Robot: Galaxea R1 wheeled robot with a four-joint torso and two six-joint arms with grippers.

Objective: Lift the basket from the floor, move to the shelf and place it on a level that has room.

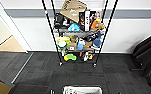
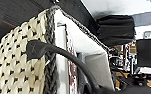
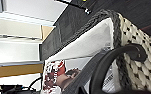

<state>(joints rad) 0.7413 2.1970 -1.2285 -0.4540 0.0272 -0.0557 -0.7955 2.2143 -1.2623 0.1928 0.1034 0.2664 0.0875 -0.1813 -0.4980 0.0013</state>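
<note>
Standing against the wall, the shelf (image 1: 77,32) is crammed on its lower tiers. The basket (image 1: 82,90) sits low before it, over the floor (image 1: 41,72); both grippers clamp its handles.

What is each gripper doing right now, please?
Left gripper: holding the basket; the basket's loop handle sits right before its camera.
Right gripper: clamping the basket's other handle.
</note>
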